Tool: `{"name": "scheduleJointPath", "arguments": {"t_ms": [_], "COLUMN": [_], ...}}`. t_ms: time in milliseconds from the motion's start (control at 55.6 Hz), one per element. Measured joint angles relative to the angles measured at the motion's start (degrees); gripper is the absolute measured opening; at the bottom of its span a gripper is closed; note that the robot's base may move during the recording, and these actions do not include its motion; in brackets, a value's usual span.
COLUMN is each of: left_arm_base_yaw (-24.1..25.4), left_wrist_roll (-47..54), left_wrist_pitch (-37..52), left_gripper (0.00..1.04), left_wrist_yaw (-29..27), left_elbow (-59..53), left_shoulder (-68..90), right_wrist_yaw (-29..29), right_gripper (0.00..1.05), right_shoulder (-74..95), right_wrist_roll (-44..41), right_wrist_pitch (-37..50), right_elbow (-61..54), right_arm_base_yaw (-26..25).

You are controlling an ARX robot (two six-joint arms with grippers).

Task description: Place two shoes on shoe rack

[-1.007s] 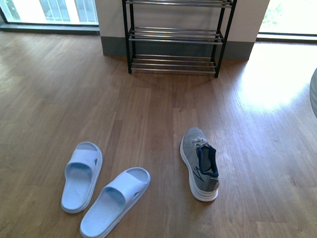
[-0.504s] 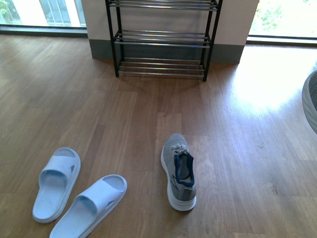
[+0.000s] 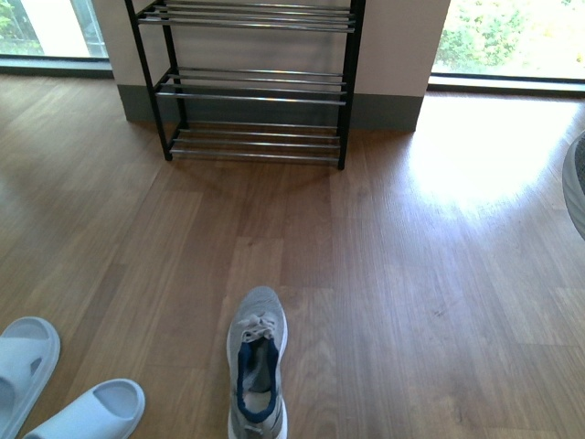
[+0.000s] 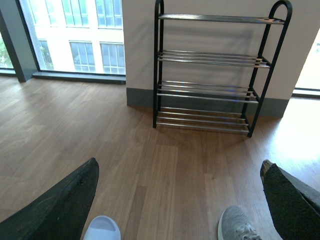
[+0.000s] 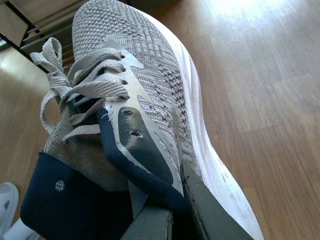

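front view: sneaker (image 3: 257, 357), sandals (image 3: 91, 413) on floor (image 3: 411, 274), shoe rack (image 3: 256, 96) well beyond

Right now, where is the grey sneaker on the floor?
The sneaker lies at the front view's bottom edge, toe toward the shoe rack, pale slides to its left.

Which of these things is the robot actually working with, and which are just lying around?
In the job:
grey sneaker gripped by the right tool
its mate on the floor
shoe rack

Lying about for now:
two pale slide sandals, untouched, possibly next
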Motion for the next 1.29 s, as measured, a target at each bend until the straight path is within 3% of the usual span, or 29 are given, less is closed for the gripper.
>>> {"name": "scheduleJointPath", "arguments": {"t_ms": [989, 1061, 1115, 1295], "left_arm_base_yaw": [0.0, -5.6, -9.4, -16.8], "left_wrist_roll": [0.0, -5.3, -7.8, -6.7], "left_wrist_pitch": [0.0, -4.4, -2.2, 11.0], "left_gripper": [0.95, 0.95, 0.95, 0.95], "left_wrist_yaw": [0.0, -14.0, -19.8, -19.7], "left_elbow": [0.0, 2.5, 4.4, 13.2], "left_shoulder": [0.0, 6.4, 14.3, 44.3], "right_wrist_yaw": [0.5, -0.2, -0.2, 0.0], "right_gripper": [0.01, 0.01, 0.01, 0.01], "right_shoulder": [0.1, 0.1, 0.1, 0.1], "right_wrist_roll": [0.3, 0.4, 0.4, 0.4], "right_wrist_pitch": [0.2, 0.2, 0.2, 0.2], "right_elbow": [0.0, 0.0, 0.0, 0.0], "right_arm_base_yaw": [-0.1, 0.0, 0.0, 0.0]}}
